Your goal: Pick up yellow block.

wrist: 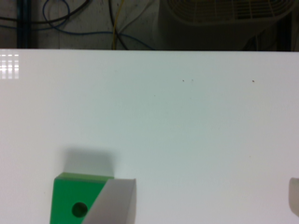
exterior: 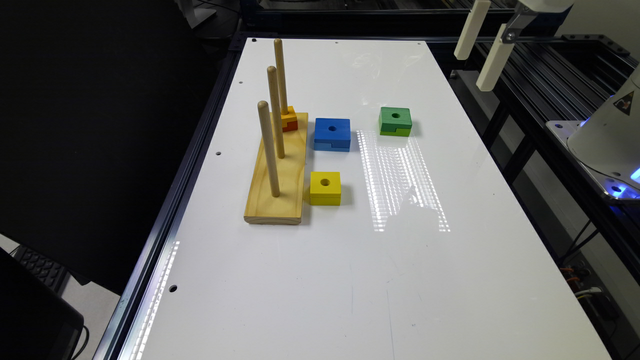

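White table (exterior: 350, 280) before you: yellow block (exterior: 325, 188) sits beside the peg base (exterior: 282, 175); gripper (exterior: 480, 47) hangs high, fingers spread apart, holding nothing.

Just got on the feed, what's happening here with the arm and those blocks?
Nothing is held yet. The gripper hangs open, high above the table's far edge on the exterior view's right. The yellow block sits untouched beside the wooden peg base, with the blue block and green block farther back.
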{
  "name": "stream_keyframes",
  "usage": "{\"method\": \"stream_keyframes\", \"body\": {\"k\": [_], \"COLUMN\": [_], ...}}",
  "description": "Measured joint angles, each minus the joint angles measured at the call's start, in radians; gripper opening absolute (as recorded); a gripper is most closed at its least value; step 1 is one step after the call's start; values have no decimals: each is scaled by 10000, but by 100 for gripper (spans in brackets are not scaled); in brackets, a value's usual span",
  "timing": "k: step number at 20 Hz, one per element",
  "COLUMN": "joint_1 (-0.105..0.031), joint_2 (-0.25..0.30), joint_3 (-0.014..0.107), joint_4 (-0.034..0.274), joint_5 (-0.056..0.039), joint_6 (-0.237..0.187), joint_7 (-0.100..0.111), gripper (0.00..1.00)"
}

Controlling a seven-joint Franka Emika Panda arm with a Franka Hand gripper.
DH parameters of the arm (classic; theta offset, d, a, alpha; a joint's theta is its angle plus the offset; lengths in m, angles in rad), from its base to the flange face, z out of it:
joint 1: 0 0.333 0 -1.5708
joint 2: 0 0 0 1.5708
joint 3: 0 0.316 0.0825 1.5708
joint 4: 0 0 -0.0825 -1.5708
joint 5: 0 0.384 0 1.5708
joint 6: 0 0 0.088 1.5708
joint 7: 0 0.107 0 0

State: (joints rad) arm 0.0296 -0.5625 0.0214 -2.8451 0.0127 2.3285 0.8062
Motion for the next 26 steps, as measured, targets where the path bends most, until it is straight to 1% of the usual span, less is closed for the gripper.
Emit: {"method": "stream_keyframes", "body": {"k": [4, 7, 9, 10, 11, 12, 13, 14, 15, 16, 18, 20, 21, 23, 26], "joint_1": [1, 17, 62, 111, 177, 182, 201, 221, 221, 223, 228, 228, 228, 228, 227], "joint_2": [311, 428, 523, 605, 767, 787, 908, 1210, 1274, 1607, 2109, 2522, 2655, 3065, 3377], "joint_3": [1, 21, 99, 174, 315, 332, 415, 562, 585, 676, 800, 880, 898, 949, 979], "joint_4": [185, 286, 401, 497, 670, 690, 805, 1073, 1126, 1372, 1724, 2009, 2108, 2444, 2715], "joint_5": [0, 16, 82, 139, 219, 224, 244, 268, 269, 280, 286, 286, 286, 286, 286], "joint_6": [79, 93, 98, 100, 101, 102, 107, 127, 137, 236, 392, 477, 500, 546, 547], "joint_7": [0, 10, 69, 146, 283, 302, 390, 539, 561, 640, 771, 849, 867, 931, 959], "gripper": [100, 100, 100, 100, 100, 100, 100, 100, 100, 100, 100, 100, 100, 100, 100]}}
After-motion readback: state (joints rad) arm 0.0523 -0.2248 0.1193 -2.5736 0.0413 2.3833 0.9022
